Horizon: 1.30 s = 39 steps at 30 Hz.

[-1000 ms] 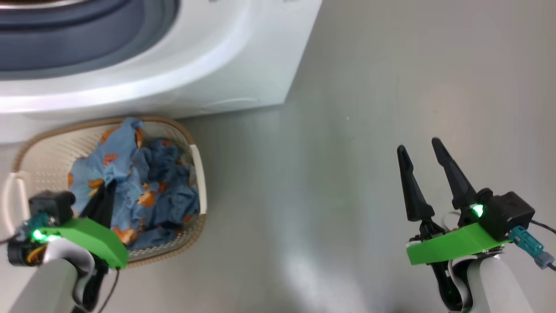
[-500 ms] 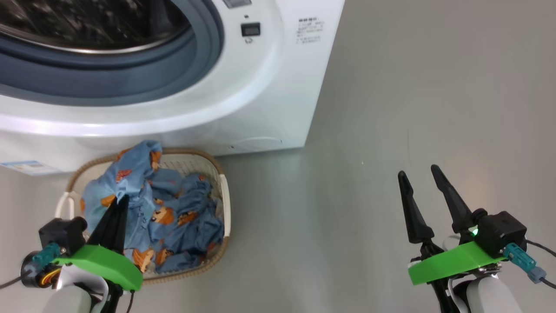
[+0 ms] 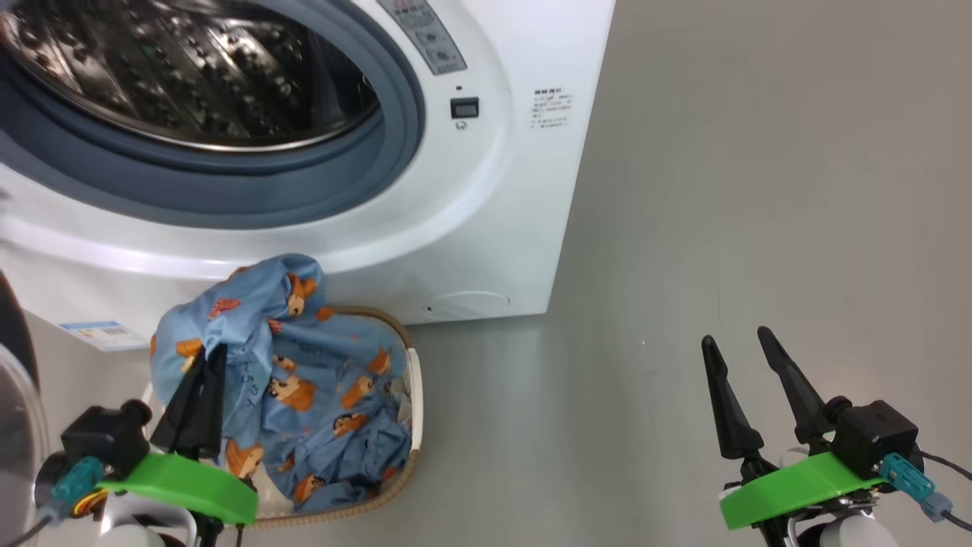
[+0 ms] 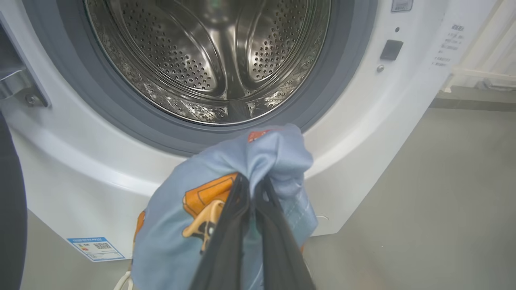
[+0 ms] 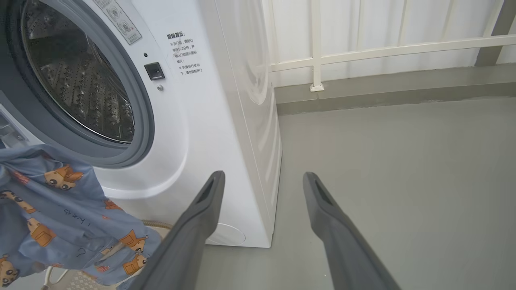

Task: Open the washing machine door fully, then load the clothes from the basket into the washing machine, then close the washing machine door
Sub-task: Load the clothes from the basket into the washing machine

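We see the clothes (image 3: pixel 296 380) at the lower left of the head view, a light blue printed bundle pinched in our left gripper (image 3: pixel 206 357), whose fingers are pressed together on a fold of the fabric. The rest drapes down into the basket (image 3: pixel 414 380), which stands on the floor just in front of the washing machine (image 3: pixel 493 228). The machine takes the upper left, its steel drum (image 4: pixel 217 60) ringed by the grey-blue gasket (image 3: pixel 228 194). The washing machine door (image 3: pixel 11 334) stands swung out at the far left edge. Our right gripper (image 3: pixel 734 336), at the lower right, hangs with fingers spread wide, holding nothing. Smooth grey floor (image 3: pixel 759 190) runs right of the machine. Along the top of the right wrist view, a white railing (image 5: pixel 363 46) lines a pale wall.
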{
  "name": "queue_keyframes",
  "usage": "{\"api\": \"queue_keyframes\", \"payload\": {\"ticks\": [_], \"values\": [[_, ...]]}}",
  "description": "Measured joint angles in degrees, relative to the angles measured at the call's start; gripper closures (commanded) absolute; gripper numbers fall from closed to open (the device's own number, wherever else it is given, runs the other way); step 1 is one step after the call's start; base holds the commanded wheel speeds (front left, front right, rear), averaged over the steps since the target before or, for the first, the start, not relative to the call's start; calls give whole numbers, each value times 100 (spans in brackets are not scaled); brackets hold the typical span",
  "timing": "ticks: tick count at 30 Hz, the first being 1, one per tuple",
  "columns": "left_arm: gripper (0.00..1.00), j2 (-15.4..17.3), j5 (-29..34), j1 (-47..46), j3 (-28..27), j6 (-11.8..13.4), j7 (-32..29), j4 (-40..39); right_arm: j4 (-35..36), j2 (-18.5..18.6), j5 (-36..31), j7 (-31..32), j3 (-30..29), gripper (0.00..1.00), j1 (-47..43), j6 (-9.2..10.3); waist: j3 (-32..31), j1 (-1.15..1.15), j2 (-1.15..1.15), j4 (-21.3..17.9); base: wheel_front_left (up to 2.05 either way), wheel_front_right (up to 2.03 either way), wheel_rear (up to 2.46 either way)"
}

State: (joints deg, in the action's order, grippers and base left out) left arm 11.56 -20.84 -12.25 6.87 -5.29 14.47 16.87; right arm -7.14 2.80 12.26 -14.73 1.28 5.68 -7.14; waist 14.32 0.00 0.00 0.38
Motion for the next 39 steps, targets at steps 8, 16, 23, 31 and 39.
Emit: {"api": "queue_keyframes", "payload": {"ticks": [8,16,23,31,39], "values": [[100,-207,263,336,-231,-3,0,-567,-33,-1,0,0,-37,0,-125,0,-323,0,0,57,0,0,0],[100,-375,559,717,-548,-1,0,-1102,-12,-4,-27,0,-89,0,-320,0,-674,0,0,64,0,0,0],[100,-546,653,1063,-790,33,0,-1348,7,-7,-111,0,-127,0,-420,0,-938,0,0,20,0,0,0],[100,-679,723,1411,-1055,102,0,-1492,8,-10,-111,0,-141,0,-583,0,-1169,0,0,-23,0,0,0],[100,-739,851,1494,-1107,96,0,-1499,35,-10,-120,0,-174,0,-592,0,-1238,0,0,-44,0,0,0]]}}
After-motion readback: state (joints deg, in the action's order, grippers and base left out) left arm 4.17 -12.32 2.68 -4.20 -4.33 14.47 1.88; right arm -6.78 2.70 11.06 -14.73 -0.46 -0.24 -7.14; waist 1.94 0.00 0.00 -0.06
